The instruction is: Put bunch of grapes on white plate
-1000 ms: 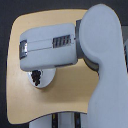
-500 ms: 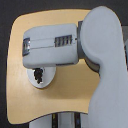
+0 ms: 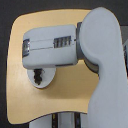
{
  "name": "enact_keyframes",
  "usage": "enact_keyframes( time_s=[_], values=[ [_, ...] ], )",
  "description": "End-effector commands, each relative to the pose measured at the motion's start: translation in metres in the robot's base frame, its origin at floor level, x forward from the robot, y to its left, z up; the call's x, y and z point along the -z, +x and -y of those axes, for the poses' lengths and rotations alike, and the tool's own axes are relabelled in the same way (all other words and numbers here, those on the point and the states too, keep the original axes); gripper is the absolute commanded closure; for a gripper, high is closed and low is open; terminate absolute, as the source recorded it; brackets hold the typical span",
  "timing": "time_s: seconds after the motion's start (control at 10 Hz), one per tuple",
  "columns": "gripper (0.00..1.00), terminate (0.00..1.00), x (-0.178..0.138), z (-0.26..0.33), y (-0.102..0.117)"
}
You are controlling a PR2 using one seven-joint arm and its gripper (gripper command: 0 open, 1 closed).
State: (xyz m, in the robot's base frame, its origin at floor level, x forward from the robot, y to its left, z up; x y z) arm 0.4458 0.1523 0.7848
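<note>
A big gray robot arm (image 3: pixel 95 55) reaches across a round-cornered wooden table (image 3: pixel 60 105) from the exterior view's right. The table top is light yellow-brown, and the floor around it is dark. The arm's boxy end part covers much of the table's middle. Just below that boxy part sits the white plate (image 3: pixel 49 80), and the arm hides the plate's top edge. On the plate lies the bunch of grapes (image 3: pixel 37 76), small and dark, toward the plate's left side in this view. The gripper is under the arm here, so its fingers cannot be seen. The picture is blurry, so small parts are hard to tell.
</note>
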Motion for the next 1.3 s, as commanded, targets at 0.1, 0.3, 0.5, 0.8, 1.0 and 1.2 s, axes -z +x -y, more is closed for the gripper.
enact_keyframes(
  time_s=[0.1,0.3,0.5,0.8,1.0,1.2],
  values=[
    [0.00,0.00,0.007,0.005,0.004],
    [0.00,0.00,0.008,0.008,0.005],
    [0.00,0.00,0.009,0.009,0.007],
    [0.00,0.00,-0.005,0.009,0.012],
    [0.00,0.00,-0.042,0.009,0.021],
    [0.00,0.00,-0.078,0.014,0.024]
  ],
)
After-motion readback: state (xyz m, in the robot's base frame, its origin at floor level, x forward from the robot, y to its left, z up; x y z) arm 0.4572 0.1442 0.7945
